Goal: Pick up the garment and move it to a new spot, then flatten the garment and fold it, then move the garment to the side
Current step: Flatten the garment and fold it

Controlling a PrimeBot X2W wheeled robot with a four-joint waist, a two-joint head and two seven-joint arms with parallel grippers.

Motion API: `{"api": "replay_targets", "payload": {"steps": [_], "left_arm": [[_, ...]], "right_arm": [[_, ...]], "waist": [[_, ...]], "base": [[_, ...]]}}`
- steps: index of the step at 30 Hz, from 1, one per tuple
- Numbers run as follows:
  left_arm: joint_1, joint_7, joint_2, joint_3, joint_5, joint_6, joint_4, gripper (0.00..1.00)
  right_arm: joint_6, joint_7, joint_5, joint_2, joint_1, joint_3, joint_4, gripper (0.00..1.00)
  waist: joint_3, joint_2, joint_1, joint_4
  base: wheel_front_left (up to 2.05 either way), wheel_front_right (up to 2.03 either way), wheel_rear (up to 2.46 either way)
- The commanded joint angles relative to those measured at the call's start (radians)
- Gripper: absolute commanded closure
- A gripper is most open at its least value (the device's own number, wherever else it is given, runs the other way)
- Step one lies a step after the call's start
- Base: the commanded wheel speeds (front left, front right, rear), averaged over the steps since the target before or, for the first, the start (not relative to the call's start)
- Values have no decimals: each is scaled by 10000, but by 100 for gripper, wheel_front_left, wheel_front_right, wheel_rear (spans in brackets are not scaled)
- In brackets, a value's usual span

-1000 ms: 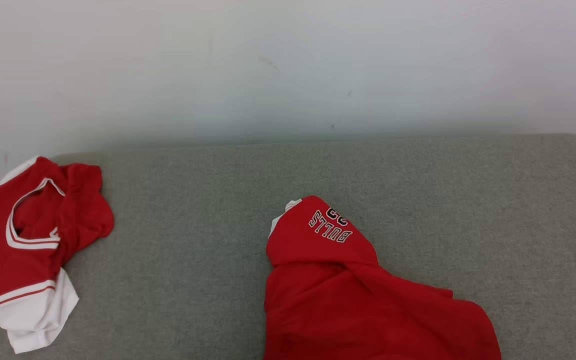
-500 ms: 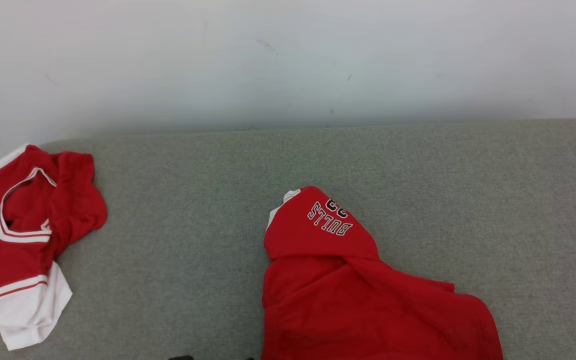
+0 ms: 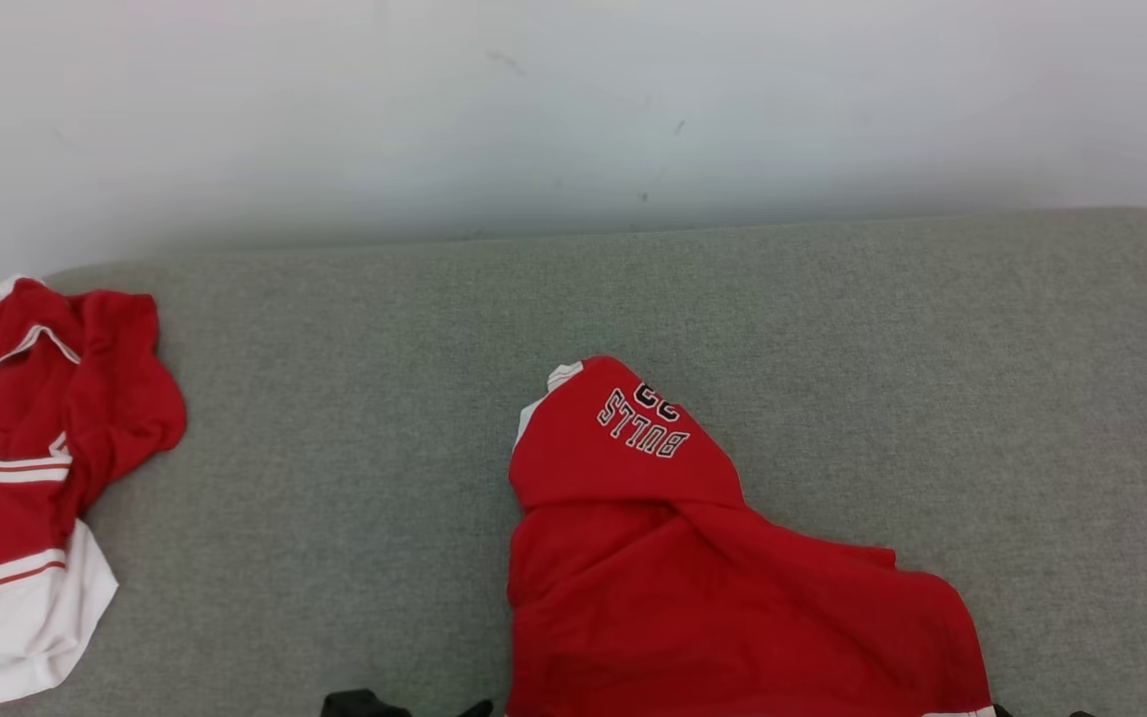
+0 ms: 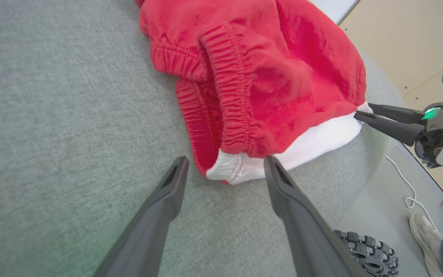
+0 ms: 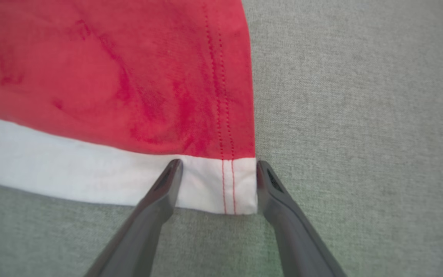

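The red garment (image 3: 733, 597) is seen crumpled at the lower centre of the head view, on a grey fabric-covered surface (image 3: 335, 398), with "BULLS" lettering upside down on its upper fold. In the left wrist view the left end effector (image 4: 225, 159) is held released, with its fingers spread to either side of a white-stitched corner below the gathered elastic band. In the right wrist view the right end effector (image 5: 218, 163) is likewise spread wide with nothing clasped, and the corner of the white hem lies between its fingers. At the right of the left wrist view its tips are seen at the white hem's edge. A second red-and-white garment (image 3: 26, 458) lies at the left edge of the head view, well apart.
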Motion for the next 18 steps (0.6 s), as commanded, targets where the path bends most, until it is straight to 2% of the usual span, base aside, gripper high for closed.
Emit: {"api": "replay_targets", "payload": {"steps": [1,12,14,16,17,18], "left_arm": [[-173,-118,73,-57,-56,19,81,0],[-701,-300,103,-837,-462,19,253,0],[-800,-308,123,-984,-518,19,265,12],[-890,-319,148,-1115,-602,19,275,32],[-935,-303,155,-1199,-631,19,278,36],[-986,-289,161,-1282,-644,19,283,49]], "right_arm": [[-22,135,31,56,-77,76,113,0],[-22,198,335,69,-192,429,197,0],[-7,202,415,74,-251,560,221,0],[26,292,633,192,-303,742,260,0],[29,383,745,238,-318,879,275,0],[42,495,877,247,-321,1010,303,0]], "waist": [[87,-1,-1,-36],[304,-1,-1,-76],[327,-1,-1,-77],[358,-1,-1,-81],[380,-1,-1,-84],[403,-1,-1,-87]], "base": [[0,0,0],[0,0,0],[0,0,0],[0,0,0],[0,0,0],[0,0,0]]}}
